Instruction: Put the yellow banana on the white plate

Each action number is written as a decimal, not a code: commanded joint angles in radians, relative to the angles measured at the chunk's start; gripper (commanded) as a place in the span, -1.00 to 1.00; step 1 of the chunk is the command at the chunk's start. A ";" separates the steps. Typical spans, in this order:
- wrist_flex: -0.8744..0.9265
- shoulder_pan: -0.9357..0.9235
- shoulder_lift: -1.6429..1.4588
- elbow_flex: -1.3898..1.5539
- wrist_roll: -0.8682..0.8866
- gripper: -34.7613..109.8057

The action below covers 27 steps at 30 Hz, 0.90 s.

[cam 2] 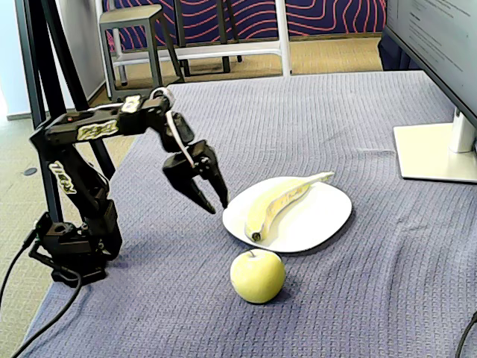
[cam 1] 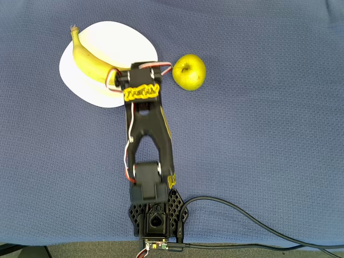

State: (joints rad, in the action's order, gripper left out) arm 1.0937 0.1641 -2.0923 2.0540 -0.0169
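Nearest the fixed view's lens sits the apple; behind it the yellow banana lies on the white plate, stem toward upper right. My gripper hangs empty, jaws parted, just left of the plate's rim; the banana's dark tip points toward me.

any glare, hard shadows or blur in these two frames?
Overhead view: flat, even light, the plate nearly blown out white, the banana sharp. Fixed view: soft shadow under the apple, mild sheen on the plate, the open pincer crisp, no motion blur.
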 commanded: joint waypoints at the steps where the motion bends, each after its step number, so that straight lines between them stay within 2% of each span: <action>1: -0.074 -0.037 -0.176 0.133 -0.091 -0.52; 9: -0.210 -0.106 -0.534 0.466 -0.238 -0.52; 17: -0.199 -0.175 -0.867 0.729 -0.339 -0.52; 27: -0.123 -0.181 -1.014 0.836 -0.288 -0.52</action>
State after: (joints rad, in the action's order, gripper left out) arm 0.9618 -0.0169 -3.0787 2.8823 -0.3390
